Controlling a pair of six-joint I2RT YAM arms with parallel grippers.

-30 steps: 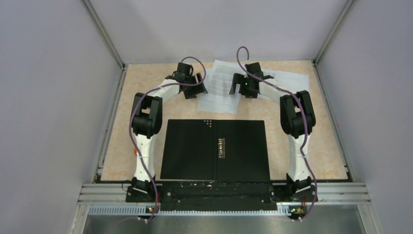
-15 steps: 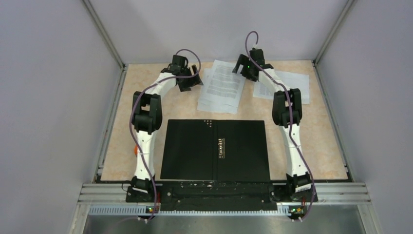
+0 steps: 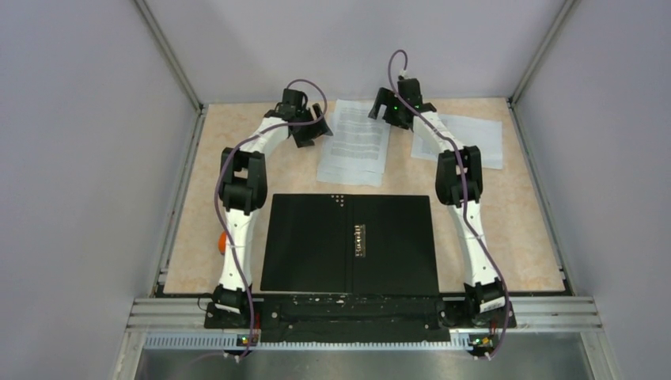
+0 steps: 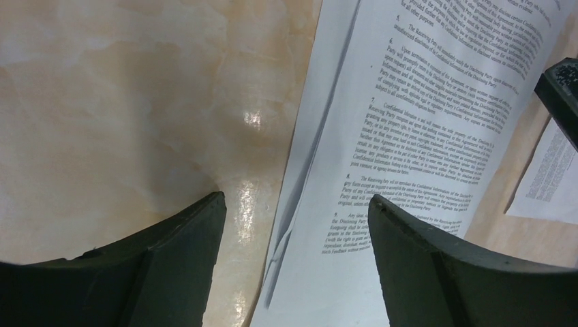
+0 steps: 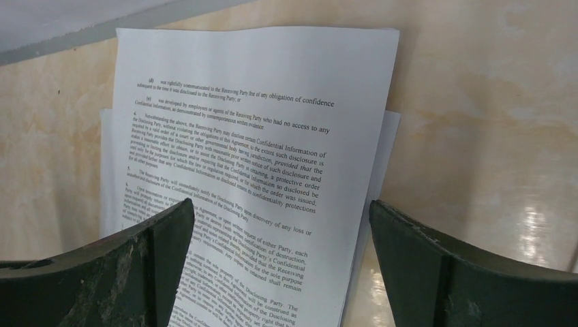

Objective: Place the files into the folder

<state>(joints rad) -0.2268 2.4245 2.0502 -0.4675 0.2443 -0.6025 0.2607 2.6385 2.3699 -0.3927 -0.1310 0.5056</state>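
Observation:
The folder lies open and flat near the arms, black inside, with a metal clip on its spine. The files, white sheets of dense print, lie in a loose stack on the table beyond it. My left gripper is open at the stack's left edge. In the left wrist view the gripper straddles the edge of the files. My right gripper is open at the stack's far right corner. In the right wrist view the gripper hangs over the files. Neither holds anything.
Another printed sheet lies at the back right, partly under the right arm. A small orange object peeks out behind the left arm. Grey walls enclose the marbled tabletop on three sides.
The right gripper has swung back and left, from the stack's right edge to its far corner. The left gripper shifted slightly toward the back. The stack has turned straighter.

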